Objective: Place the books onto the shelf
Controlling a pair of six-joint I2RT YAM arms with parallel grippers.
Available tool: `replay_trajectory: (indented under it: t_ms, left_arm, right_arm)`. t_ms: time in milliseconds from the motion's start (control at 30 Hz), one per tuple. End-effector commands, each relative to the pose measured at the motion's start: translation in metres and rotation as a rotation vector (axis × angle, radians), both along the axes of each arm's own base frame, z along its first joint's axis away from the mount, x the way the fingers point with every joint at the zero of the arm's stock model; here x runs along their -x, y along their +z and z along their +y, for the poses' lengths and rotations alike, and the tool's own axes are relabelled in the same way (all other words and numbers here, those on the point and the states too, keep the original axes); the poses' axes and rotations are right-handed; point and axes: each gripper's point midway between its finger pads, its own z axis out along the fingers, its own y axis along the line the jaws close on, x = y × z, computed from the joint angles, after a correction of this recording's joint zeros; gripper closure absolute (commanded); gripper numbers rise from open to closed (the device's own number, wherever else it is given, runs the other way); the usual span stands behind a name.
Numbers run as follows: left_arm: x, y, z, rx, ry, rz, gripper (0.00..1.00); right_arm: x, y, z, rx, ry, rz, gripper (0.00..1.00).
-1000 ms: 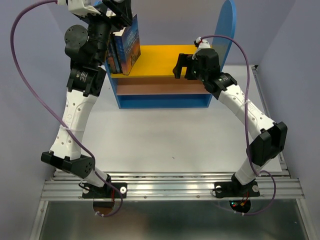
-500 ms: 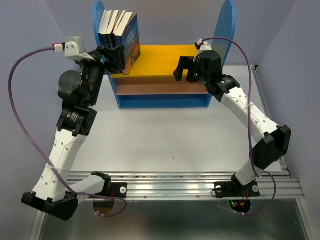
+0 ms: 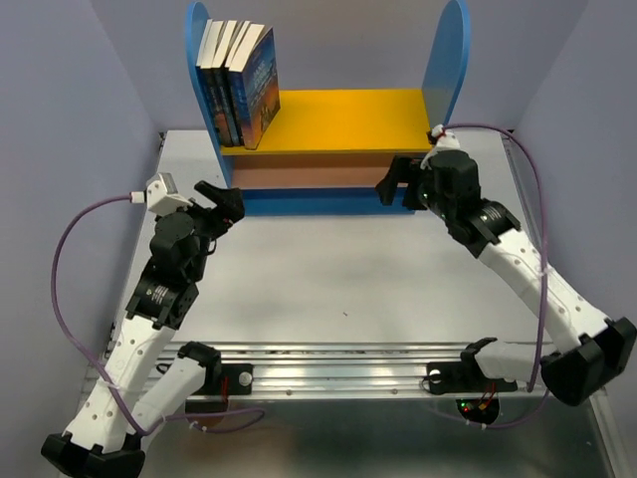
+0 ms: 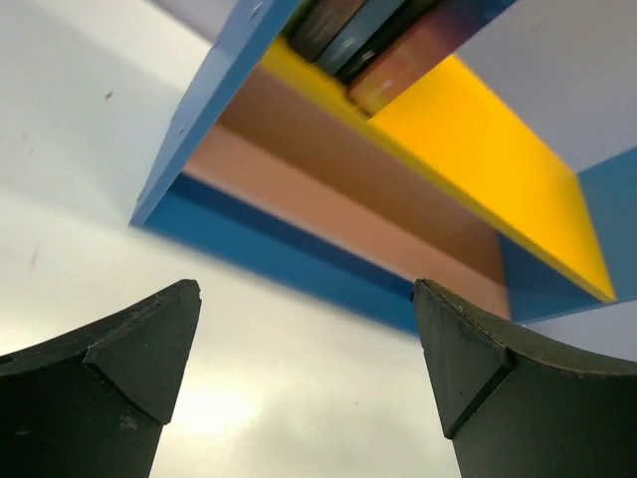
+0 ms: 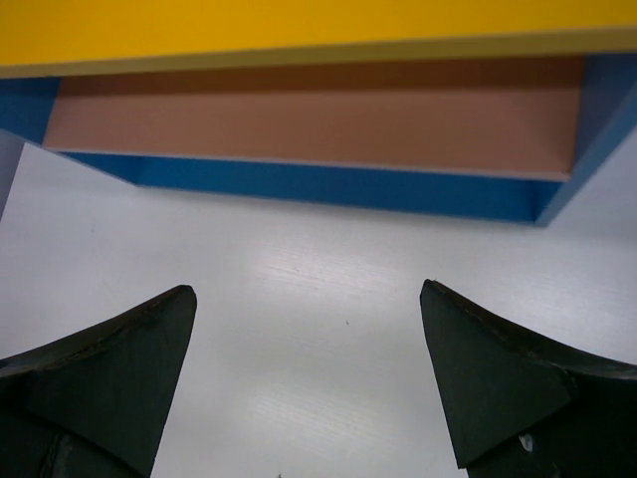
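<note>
Overhead and wrist views of the white worktop point(image 3: 328, 269). The shelf point(image 3: 309, 177) is set at the middle of the far edge, its open front turned toward the near edge. The four books point(image 3: 237, 85) are stood on the yellow upper board point(image 3: 348, 118) at its left end, packed side by side against the left side panel point(image 3: 195, 30). The outermost, sunset-covered book is tilted slightly and faces the right side panel point(image 3: 448, 55), and bare yellow board is seen between the two. The brownish-pink lower board point(image 5: 299, 119) and the blue base point(image 5: 328, 186) are shown as bare strips in the right wrist view. The left gripper point(image 3: 223, 202) is held over the worktop just in front of the shelf's front-left corner, apart from it, its jaws spread wide with nothing between them. The right gripper point(image 3: 394, 183) is held just in front of the front-right corner well above lower-board height, likewise spread wide and gripping nothing. Bare worktop is seen between the two grippers and back to the metal rail point(image 3: 338, 363) at the near edge. The left and right edges of the worktop are closely bounded by lavender walls point(image 3: 60, 119).
</note>
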Motion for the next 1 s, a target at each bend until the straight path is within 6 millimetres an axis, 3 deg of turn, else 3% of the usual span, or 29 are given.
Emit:
replay_trajectory:
  t_ms: [0, 67, 133, 167, 300, 467, 967]
  left_arm:
    - [0.012, -0.038, 0.021, 0.071, 0.128, 0.114, 0.01]
    - [0.019, -0.048, 0.022, 0.062, 0.122, 0.136, 0.01]
    - [0.026, -0.051, 0.028, 0.067, 0.141, 0.135, 0.01]
    - [0.029, -0.054, 0.031, 0.063, 0.15, 0.144, 0.01]
    - [0.037, -0.058, 0.035, 0.076, 0.164, 0.146, 0.01]
    - [0.036, -0.062, 0.034, 0.071, 0.165, 0.164, 0.01]
    - [0.03, -0.066, 0.032, 0.07, 0.166, 0.175, 0.01]
  right_arm:
    - [0.036, 0.02, -0.036, -0.097, -0.145, -0.052, 0.0]
    - [0.051, -0.007, -0.051, -0.067, -0.192, 0.007, 0.0]
    - [0.066, -0.013, -0.065, -0.057, -0.231, 0.02, 0.0]
    - [0.074, -0.031, -0.078, -0.018, -0.281, 0.062, 0.0]
    - [0.093, -0.055, -0.106, 0.049, -0.372, 0.104, 0.0]
    - [0.103, -0.054, -0.109, 0.018, -0.377, 0.093, 0.0]
    - [0.1, -0.048, -0.114, 0.023, -0.398, 0.064, 0.0]
